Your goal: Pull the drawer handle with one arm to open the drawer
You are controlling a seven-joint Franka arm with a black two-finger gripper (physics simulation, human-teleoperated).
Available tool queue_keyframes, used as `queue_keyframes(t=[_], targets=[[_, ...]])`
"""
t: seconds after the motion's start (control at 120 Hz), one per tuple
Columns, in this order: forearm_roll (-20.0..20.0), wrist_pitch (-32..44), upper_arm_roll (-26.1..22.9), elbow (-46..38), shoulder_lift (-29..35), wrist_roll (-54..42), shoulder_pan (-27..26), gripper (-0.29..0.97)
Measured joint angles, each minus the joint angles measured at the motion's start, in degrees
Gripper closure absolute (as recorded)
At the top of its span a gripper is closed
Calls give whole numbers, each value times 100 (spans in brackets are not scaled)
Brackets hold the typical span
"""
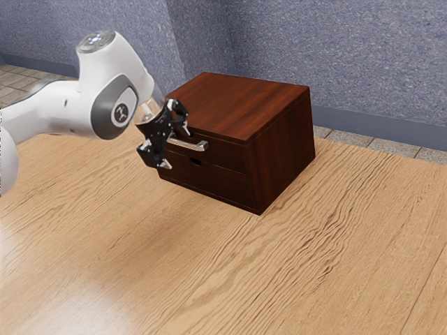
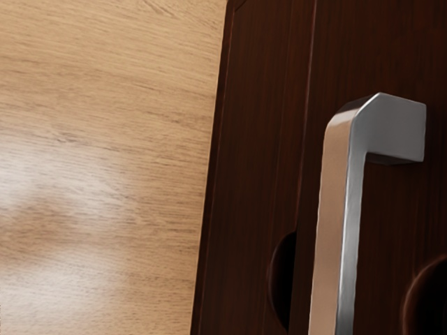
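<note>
A dark wooden cabinet (image 1: 241, 105) with two drawers stands on the wooden table. The upper drawer (image 1: 220, 152) carries a silver bar handle (image 1: 192, 145) and looks flush with the cabinet front. My black gripper (image 1: 167, 137) is at the handle's end toward the exterior view's left. It is open, one finger above the bar and one below it, both apart from it. In the wrist view the handle (image 2: 342, 223) runs close in front of the hand against the dark drawer front (image 2: 258, 139).
The lower drawer (image 1: 209, 180) has a small cut-out grip (image 1: 196, 162) just under the handle, also seen as a dark notch (image 2: 283, 279). Wooden tabletop (image 1: 244, 265) spreads in front of the cabinet. A grey wall (image 1: 349, 49) stands behind.
</note>
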State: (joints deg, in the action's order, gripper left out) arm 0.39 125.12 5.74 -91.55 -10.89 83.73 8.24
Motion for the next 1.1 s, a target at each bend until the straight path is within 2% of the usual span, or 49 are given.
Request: queue_keyframes(t=[0.05, 0.25, 0.567, 0.783, 1.1], targets=[[-4, 17, 2, -8, -8, -19, 6, 1], [11, 90, 5, -8, -65, -103, -9, 19], [-6, 199, 4, -22, -127, -209, -13, 29], [-20, 219, 2, -38, -114, -244, -38, 48], [-13, 232, 8, -929, 674, -269, -52, 60]])
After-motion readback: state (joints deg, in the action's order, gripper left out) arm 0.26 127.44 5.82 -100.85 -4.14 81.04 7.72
